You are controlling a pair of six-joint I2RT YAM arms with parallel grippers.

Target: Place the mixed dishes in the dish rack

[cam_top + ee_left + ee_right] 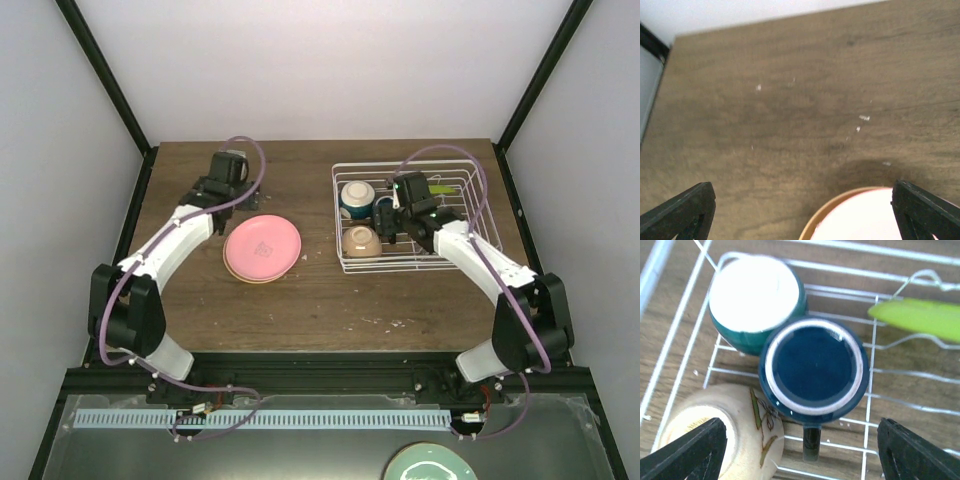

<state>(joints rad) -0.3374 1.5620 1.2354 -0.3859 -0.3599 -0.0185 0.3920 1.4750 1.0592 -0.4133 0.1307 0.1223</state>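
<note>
Between the wide-spread fingers of my right gripper (800,442), which touch nothing, the dark blue mug (812,367) stands upside down in the dish rack (867,440). Its handle points toward the bottom of the frame, and it presses against a teal-sided bowl (752,300) at upper left and sits close to a cream bowl (725,435) tipped over at lower left, while a lime green plate (917,315) stands on edge at upper right. My left gripper (801,210) is open too and empty, hovering over the table (790,100) with the pink plate (865,220) at the frame's lower edge. I judge that plate stiff, glazed, slick and breakable, so I would pinch its rim with one finger slid underneath. The top view clearly shows the peach-tan plate (812,221) lying beneath it; only the top view shows that stack sitting centre-left, well apart from the rack at centre-right.
</note>
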